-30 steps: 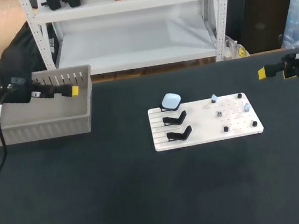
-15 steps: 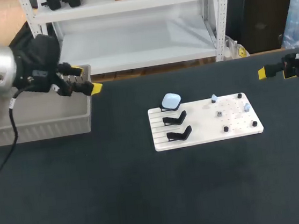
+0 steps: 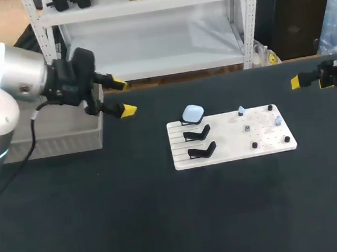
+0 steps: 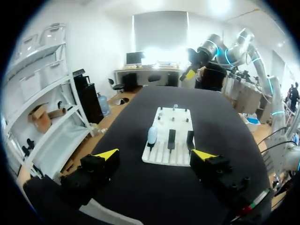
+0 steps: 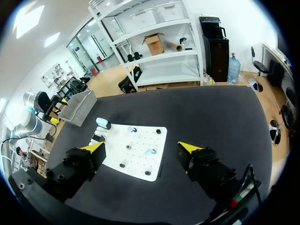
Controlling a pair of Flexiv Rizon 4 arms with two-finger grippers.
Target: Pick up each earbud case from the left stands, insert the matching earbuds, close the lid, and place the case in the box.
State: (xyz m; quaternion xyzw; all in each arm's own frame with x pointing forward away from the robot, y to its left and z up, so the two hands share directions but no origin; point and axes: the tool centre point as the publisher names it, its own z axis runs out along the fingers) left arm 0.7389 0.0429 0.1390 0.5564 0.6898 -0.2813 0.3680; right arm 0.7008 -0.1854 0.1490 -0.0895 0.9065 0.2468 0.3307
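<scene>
The light-blue earbud case (image 3: 192,113) sits on the farthest of three stands along the left edge of the white board (image 3: 232,149), propped up off the board, probably so that fingers can close on it from both sides. The two black stands (image 3: 197,133) nearer the robot are empty. On the board's right half small earbuds (image 3: 241,112) rest on separate spots, apparently laid out so each can be picked singly.

The left tool (image 3: 123,97) hangs above the dark desk (image 3: 167,223), off the board's far-left corner, between the board and the gray box (image 3: 55,145). Its yellow-tipped fingers are spread wide with nothing between them. In the left wrist view the board lies straight ahead of those fingers and the case is ahead of them and well apart, so this looks like the approach to a pick, with the fingers held apart ready to straddle the case.

The right tool (image 3: 309,79) is off the board's right side, well apart from it; its fingers also stand wide and empty, likely waiting to fetch the earbuds.
</scene>
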